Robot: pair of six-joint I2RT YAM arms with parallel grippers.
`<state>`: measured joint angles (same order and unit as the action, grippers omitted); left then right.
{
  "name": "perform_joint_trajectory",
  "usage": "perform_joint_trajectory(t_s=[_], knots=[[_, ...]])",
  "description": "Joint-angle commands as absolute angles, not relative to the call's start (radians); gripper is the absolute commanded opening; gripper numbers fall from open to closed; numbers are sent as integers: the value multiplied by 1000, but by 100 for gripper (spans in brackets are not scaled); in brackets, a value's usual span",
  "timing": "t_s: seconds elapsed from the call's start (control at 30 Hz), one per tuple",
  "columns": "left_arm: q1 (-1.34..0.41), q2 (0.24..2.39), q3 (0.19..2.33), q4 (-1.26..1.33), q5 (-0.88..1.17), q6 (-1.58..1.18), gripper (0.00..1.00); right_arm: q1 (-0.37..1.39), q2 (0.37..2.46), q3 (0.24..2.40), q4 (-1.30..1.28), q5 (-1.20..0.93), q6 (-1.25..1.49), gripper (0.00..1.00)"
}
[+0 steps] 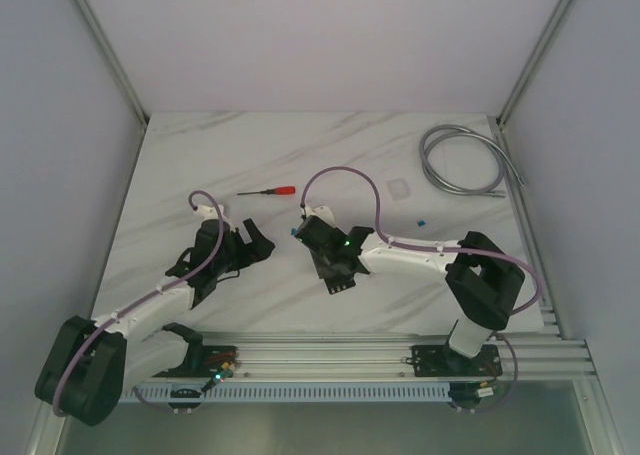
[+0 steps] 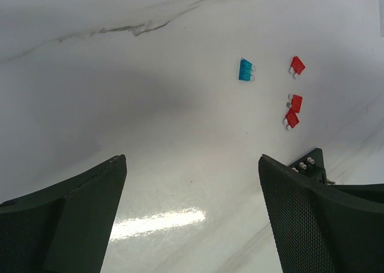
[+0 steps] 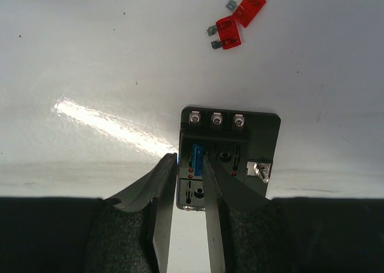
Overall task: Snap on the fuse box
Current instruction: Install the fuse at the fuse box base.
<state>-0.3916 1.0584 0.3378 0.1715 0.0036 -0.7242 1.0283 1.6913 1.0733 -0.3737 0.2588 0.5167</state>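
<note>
Right gripper: narrowed, not yet pinching blue fuse in fuse box, centre frame.
Left gripper: spread wide, empty, farther off.

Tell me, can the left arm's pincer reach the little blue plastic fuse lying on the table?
Probably yes. The left pincer is wide open, and the small blue plastic fuse lies on the white marble tabletop ahead of it, with nothing in between. Three small red plastic fuses lie just beside it.
</note>
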Motion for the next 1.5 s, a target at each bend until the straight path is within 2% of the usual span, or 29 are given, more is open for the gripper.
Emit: perform_joint_trajectory(t_s=[0.0, 0.5, 0.9, 1.47], knots=[[-384, 1051, 328, 190, 17, -728, 100, 1026, 1698, 1087, -362, 241, 529, 31], [-384, 1048, 324, 189, 18, -730, 100, 1027, 1687, 1088, -385, 272, 538, 28], [-383, 1047, 322, 189, 21, -731, 100, 1028, 1699, 1119, -428, 286, 531, 18], [-384, 1046, 320, 190, 26, -731, 100, 1040, 1743, 1146, -452, 265, 525, 13]])
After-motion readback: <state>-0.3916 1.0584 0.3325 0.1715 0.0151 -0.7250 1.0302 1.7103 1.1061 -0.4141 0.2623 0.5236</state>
